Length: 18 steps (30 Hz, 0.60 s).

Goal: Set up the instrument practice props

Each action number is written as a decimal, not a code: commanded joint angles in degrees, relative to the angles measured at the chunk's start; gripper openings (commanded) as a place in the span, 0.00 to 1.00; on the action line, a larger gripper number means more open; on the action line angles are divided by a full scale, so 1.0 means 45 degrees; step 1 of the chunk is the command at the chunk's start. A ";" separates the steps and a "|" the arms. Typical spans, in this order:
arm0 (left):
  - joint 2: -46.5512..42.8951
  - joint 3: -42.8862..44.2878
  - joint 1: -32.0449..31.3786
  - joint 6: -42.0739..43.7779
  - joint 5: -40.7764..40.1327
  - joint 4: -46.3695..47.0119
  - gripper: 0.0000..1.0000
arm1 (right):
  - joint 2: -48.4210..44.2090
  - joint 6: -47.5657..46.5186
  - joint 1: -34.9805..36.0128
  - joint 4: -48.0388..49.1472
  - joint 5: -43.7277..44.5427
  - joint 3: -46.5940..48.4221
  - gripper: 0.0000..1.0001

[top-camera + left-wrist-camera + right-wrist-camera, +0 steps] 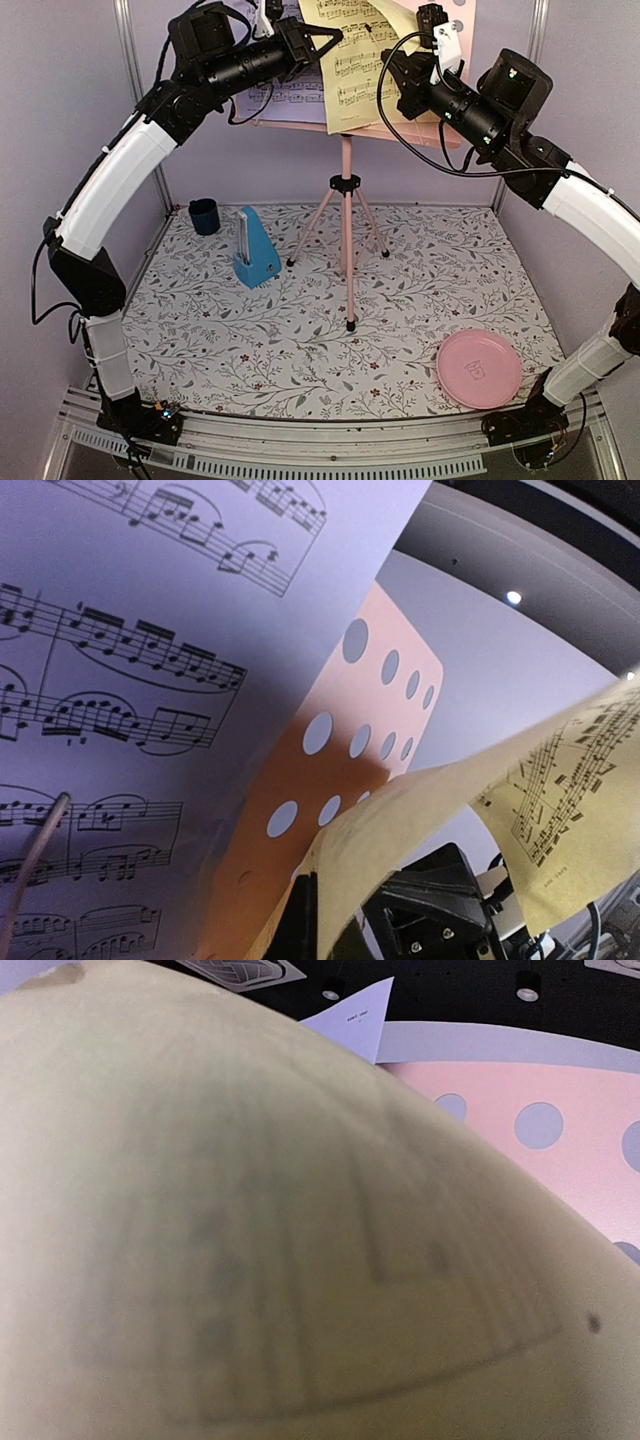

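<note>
Floral mat: music stand upright, metronome placed, lavender sheet on desk; yellow sheet bowed, not seated yet. Left gripper jaws: shut on the yellow sheet. Right gripper jaws: can't tell.

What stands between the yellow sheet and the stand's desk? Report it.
Nothing visible. The yellow sheet bows away from the pink desk, with bare perforated surface behind it. The lavender sheet lies beside it to the left.

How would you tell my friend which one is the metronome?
Start at the tall pink music stand in the middle of the flowery table. Just left of its legs stands the metronome, a bright blue pyramid with a pale strip down its front. The cup behind it is darker blue and round, not pointy.
</note>
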 commanded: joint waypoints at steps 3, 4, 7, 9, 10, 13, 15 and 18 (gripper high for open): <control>0.0251 0.0344 -0.0107 0.0242 0.0185 -0.0092 0.00 | -0.0385 -0.0142 0.0006 0.0094 -0.0592 -0.0030 0.01; 0.0237 0.0361 -0.0114 0.0225 0.0209 -0.0086 0.00 | -0.0399 -0.0141 0.0014 0.0077 -0.0575 -0.0002 0.01; 0.0517 0.0477 -0.0109 0.0163 0.0377 -0.0056 0.00 | -0.0369 -0.0112 0.0001 -0.0044 -0.0590 0.0122 0.00; 0.0842 0.0634 -0.0117 0.0113 0.0468 -0.0084 0.00 | -0.0362 -0.0085 0.0006 -0.0077 -0.0611 0.0136 0.00; 0.0890 0.0683 -0.0101 0.0114 0.0473 -0.0087 0.00 | -0.0362 -0.0083 0.0007 -0.0098 -0.0653 0.0136 0.00; 0.1005 0.0754 -0.0110 0.0102 0.0513 -0.0068 0.00 | -0.0347 -0.0101 0.0021 -0.0102 -0.0784 0.0136 0.00; 0.1043 0.0767 -0.0114 0.0109 0.0514 -0.0075 0.00 | -0.0342 -0.0135 0.0018 -0.0130 -0.0845 0.0136 0.00; 0.1084 0.0766 -0.0116 0.0137 0.0475 -0.0114 0.00 | -0.0361 -0.0141 0.0019 -0.0136 -0.0837 0.0117 0.02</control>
